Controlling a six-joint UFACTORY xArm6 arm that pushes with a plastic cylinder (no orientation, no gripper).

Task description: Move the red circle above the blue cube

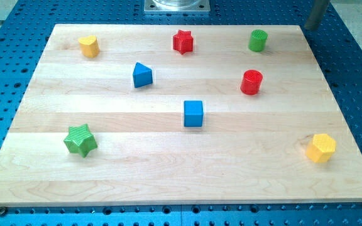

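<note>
Our rod stood at the view's top right corner, off the board, well away from every block.

We saw only a short grey stretch of the rod there; my tip seemed to sit just past the wooden board's top right corner, touching nothing, though we could not tell its exact end. The red circle lay right of centre, up and to the right of the blue cube, the two well apart. A green cylinder stood above the red circle, a red star at top centre, a yellow block at top left. A blue triangular block sat left of centre, a green star at lower left, a yellow hexagon at lower right.
</note>
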